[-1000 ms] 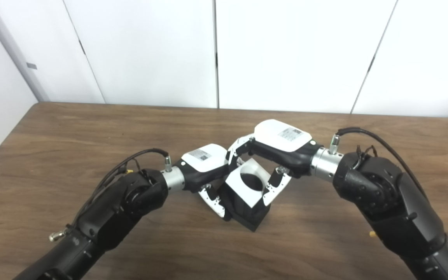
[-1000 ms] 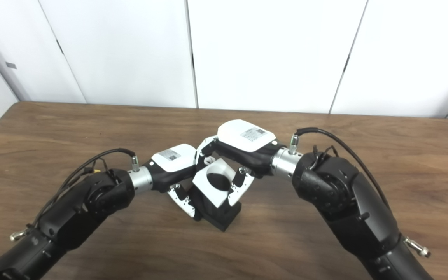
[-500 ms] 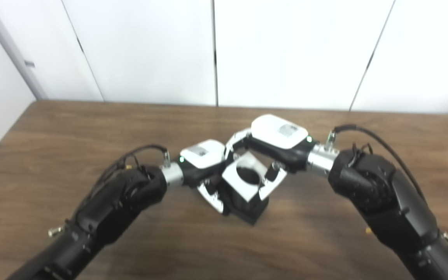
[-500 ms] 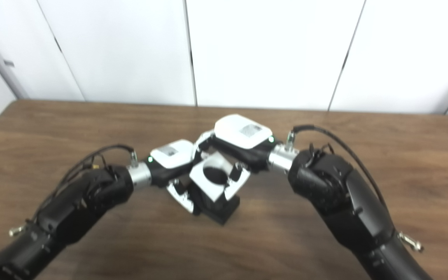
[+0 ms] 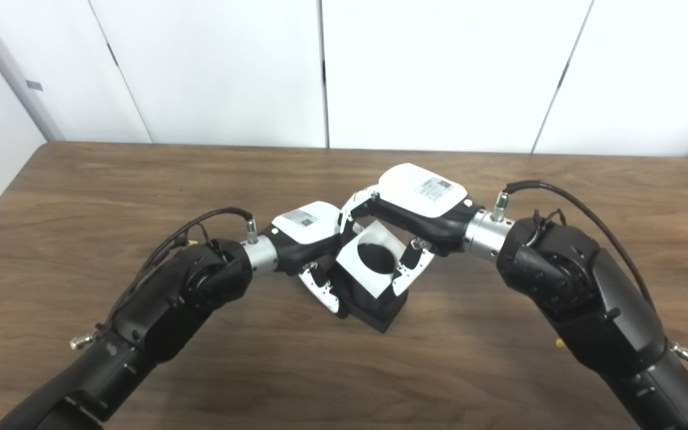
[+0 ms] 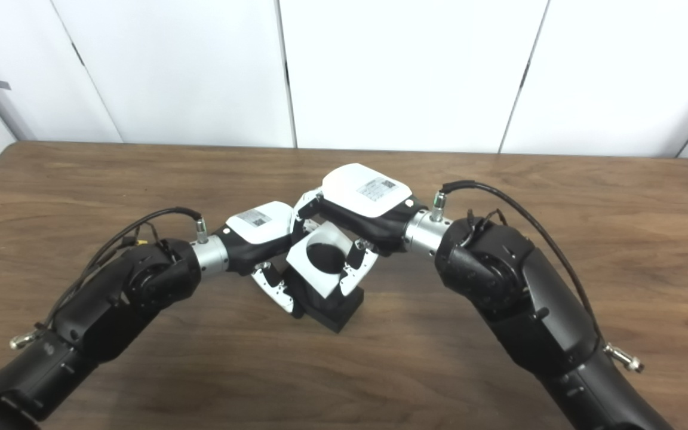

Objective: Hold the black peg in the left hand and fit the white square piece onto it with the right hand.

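Mid-table (image 5: 81, 197), both hands meeting. Left hand (image 5: 308, 230) clasping black peg block (image 5: 374, 307) from its left side, block's lower corner touching wood. Right hand (image 5: 407, 206) gripping white square piece (image 5: 374, 263), fingers on both edges, piece tilted, seated on top of block, round hole facing camera.

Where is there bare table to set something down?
Bare table lies along the back edge, at both far sides, and in front between the arms. The middle is crowded: left hand and right hand meet around the white piece and black peg.
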